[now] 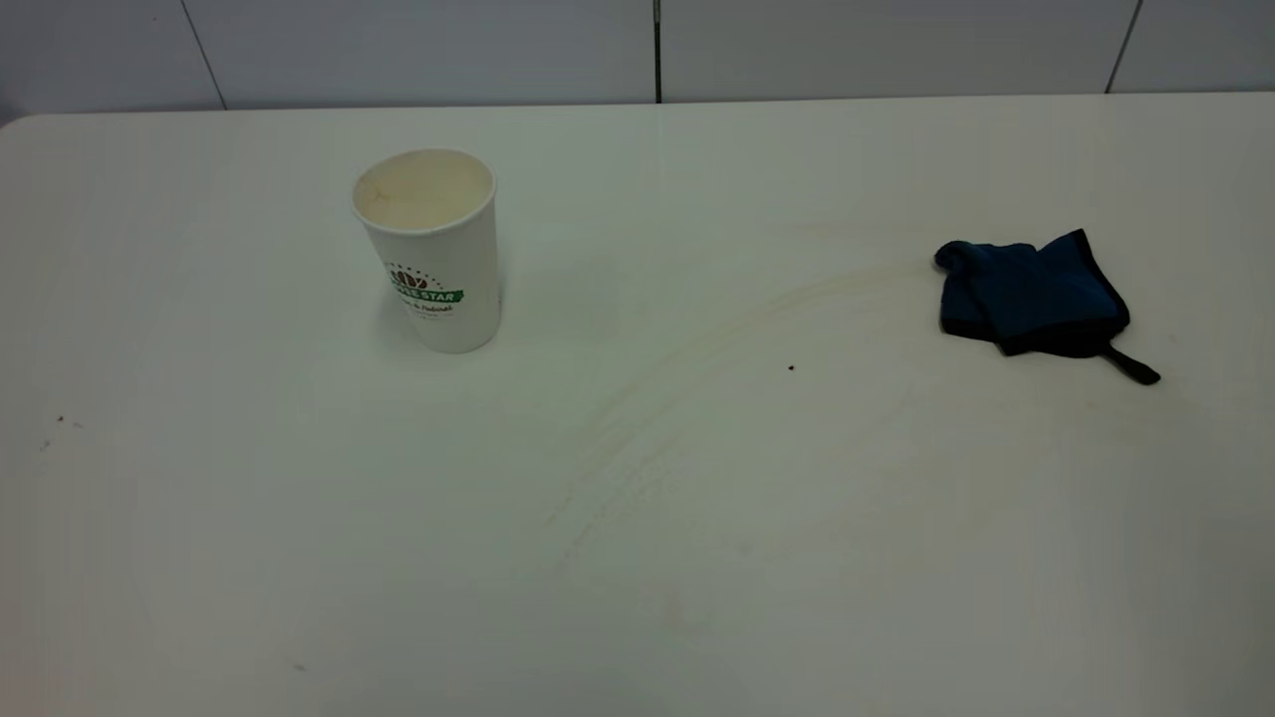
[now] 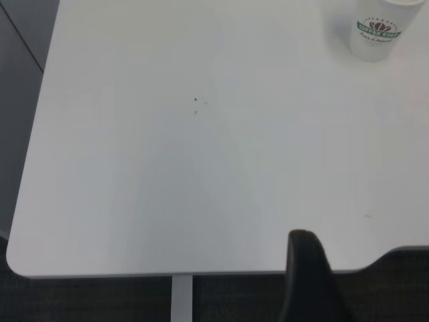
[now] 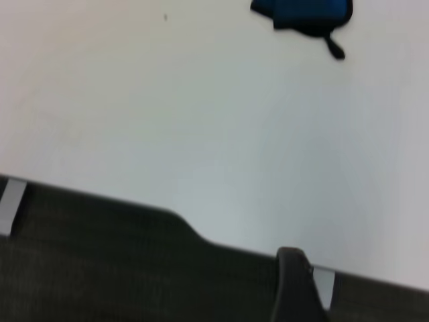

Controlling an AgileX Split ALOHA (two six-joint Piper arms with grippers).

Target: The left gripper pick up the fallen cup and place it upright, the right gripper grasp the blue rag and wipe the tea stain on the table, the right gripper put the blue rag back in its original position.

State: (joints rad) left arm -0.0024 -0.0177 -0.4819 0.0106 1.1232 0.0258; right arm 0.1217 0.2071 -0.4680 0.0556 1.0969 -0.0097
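The cup (image 1: 428, 249) stands upright on the table (image 1: 249, 558) at the back left, mouth up; it also shows in the left wrist view (image 2: 377, 31). The blue rag (image 1: 1034, 296) lies crumpled at the right, its black loop tab pointing to the front right; it also shows in the right wrist view (image 3: 305, 13). No light-brown tea stain blot shows, only a faint yellowish smear arc (image 1: 687, 378) between cup and rag. The left gripper (image 2: 310, 275) and the right gripper (image 3: 295, 285) each show only as a dark part near the table's edge, far from cup and rag.
A tiny dark speck (image 1: 791, 367) lies mid-table. A few specks (image 1: 60, 420) sit at the left. A tiled wall (image 1: 637, 50) runs behind the table's back edge. Neither arm shows in the exterior view.
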